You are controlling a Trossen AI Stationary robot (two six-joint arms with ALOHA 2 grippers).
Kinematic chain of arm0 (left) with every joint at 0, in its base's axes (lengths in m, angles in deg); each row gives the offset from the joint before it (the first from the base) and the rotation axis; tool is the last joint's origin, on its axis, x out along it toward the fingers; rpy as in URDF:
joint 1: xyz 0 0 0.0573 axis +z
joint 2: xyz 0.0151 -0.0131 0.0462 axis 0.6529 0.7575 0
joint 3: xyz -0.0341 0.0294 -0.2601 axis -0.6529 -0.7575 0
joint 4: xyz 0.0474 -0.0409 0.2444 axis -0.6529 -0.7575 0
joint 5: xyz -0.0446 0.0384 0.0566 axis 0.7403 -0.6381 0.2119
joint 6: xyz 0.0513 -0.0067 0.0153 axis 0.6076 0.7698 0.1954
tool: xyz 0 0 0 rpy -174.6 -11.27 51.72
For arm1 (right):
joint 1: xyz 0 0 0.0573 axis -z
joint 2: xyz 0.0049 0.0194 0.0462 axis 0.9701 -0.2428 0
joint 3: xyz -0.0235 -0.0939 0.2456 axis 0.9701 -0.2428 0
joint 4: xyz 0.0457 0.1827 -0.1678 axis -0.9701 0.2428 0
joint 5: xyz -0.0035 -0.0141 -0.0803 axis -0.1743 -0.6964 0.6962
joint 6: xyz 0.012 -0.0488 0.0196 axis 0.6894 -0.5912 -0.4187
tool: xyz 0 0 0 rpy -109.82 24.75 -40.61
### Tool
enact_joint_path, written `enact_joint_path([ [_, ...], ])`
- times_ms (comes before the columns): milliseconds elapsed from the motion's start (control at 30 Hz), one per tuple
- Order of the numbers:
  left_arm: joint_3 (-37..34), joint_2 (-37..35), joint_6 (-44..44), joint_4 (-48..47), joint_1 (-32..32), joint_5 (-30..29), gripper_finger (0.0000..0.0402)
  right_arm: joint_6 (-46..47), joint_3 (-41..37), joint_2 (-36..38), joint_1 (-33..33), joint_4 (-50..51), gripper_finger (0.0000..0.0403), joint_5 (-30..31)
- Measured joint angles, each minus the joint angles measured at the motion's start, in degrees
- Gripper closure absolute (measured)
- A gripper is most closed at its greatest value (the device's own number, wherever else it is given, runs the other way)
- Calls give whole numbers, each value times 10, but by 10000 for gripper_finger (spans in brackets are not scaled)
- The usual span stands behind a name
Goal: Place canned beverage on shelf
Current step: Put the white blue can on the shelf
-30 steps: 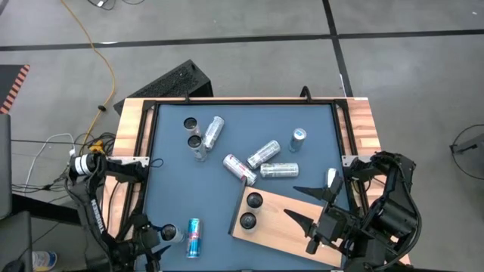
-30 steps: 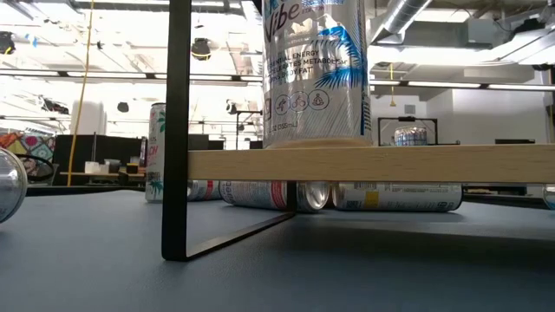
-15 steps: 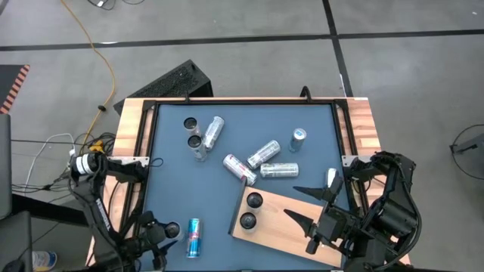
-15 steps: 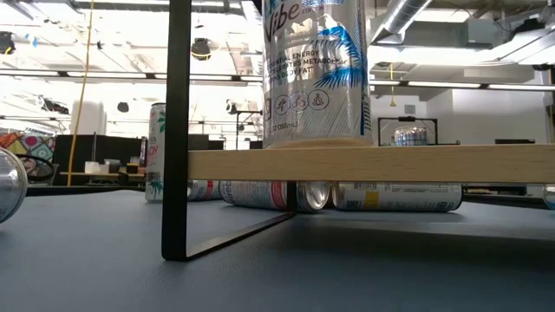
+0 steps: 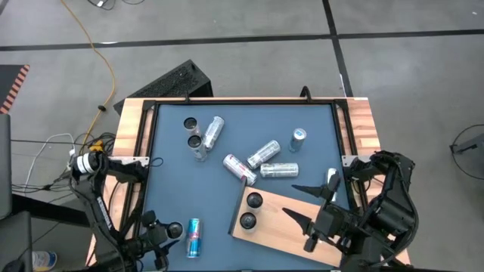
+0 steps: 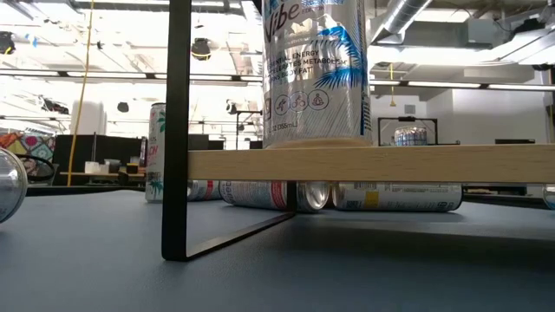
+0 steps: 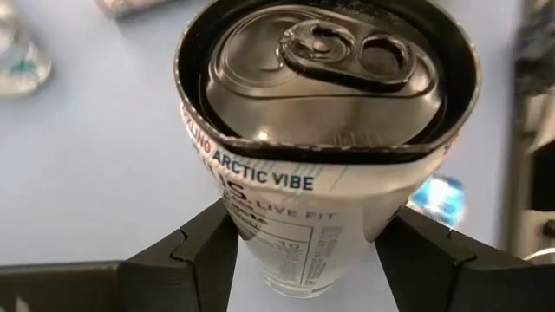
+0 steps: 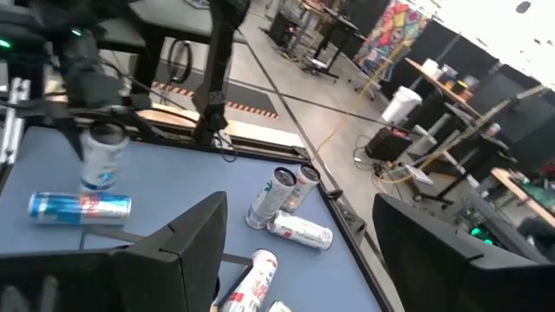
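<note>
Left gripper: at the near left corner of the tabletop. Its jaws sit on both sides of a white can that stands upright. They are squeezing it now.
White can: it stands on the tabletop, just beside a blue can that lies on its side.
Right gripper: it waits above the shelf with its jaws apart and nothing in them.
Shelf: a wooden board at the near right of the tabletop, lifted up on a dark frame. Two cans already stand on its left end.
Other cans: seven more are near the middle and far left of the tabletop. Some stand and some lie down.
What could go wrong: if the jaws do not squeeze hard enough, the white can may slip out when it is lifted.
Also: the blue can is very close, so the arm might bump it and make it roll.
Also: the white can could knock over the two cans on the shelf if it is set down too near them.
</note>
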Motion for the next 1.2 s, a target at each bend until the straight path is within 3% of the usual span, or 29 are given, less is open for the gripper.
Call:
enact_joint_path([
  [333, 87, -87, 244, 8, 1, -24, 189, -22, 0, 0, 38, -1, 122, -45],
  [500, 100, -151, 438, 75, 13, -79, 189, -86, -9, 1, 50, -37, 122, -49],
  [600, 101, -189, 580, 142, 31, -60, 189, -170, -33, 0, 56, -116, 122, -70],
  [800, 101, -247, 853, 292, 106, 93, 189, -334, -67, 2, 82, -303, 122, -231],
  [1000, 101, -256, 960, 340, 196, 330, 189, -408, -120, 2, 119, -438, 122, -407],
  [1200, 101, -243, 1027, 369, 244, 537, 189, -465, -152, 0, 140, -531, 122, -448],
])
